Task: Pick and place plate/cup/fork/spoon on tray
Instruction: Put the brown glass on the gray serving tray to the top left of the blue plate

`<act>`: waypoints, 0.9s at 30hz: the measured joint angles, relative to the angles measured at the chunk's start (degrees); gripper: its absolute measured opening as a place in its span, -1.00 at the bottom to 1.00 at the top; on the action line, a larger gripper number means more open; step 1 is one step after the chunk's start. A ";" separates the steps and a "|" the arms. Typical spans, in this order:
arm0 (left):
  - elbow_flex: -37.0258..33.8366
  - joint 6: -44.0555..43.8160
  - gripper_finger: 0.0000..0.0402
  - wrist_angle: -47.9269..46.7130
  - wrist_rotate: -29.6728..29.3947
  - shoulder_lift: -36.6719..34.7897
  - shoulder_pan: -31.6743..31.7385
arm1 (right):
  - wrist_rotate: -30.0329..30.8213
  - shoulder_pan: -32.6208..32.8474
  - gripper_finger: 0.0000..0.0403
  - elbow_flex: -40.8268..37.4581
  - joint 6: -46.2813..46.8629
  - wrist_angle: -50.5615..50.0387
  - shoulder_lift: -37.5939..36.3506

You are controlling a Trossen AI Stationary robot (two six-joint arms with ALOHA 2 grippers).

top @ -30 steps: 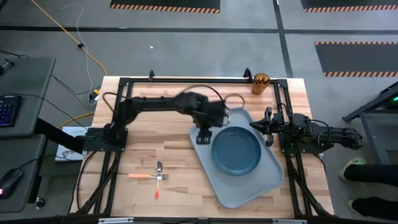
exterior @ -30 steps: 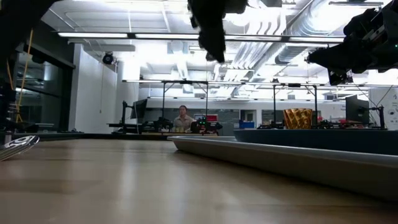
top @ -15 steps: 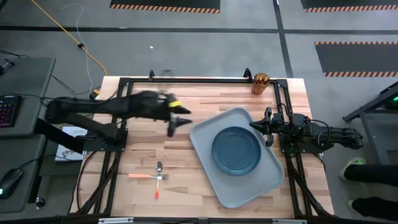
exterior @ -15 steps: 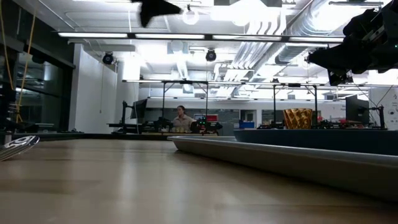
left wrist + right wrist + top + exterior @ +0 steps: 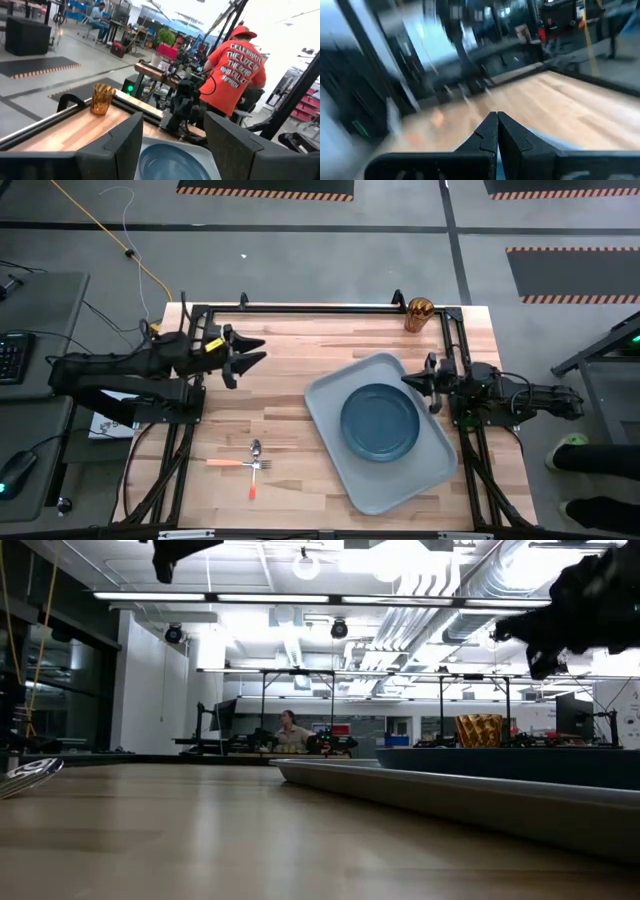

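Dark blue plate [image 5: 380,422] resting on the grey tray [image 5: 432,467] right of centre in the high view; fork [image 5: 236,463] and spoon [image 5: 255,455] crossed on the bare desk [image 5: 290,395] at lower left, cup [image 5: 418,314] at the upper right corner. Left hand [image 5: 252,352] up at upper left, fingers half open, empty. Right hand [image 5: 408,380] at the tray's right edge, fingers pressed together, holding nothing.
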 joint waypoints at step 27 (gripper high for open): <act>-0.04 2.31 -0.01 -0.22 -0.15 0.56 0.02 | 29.64 -22.55 -0.89 56.85 21.22 -39.15 56.94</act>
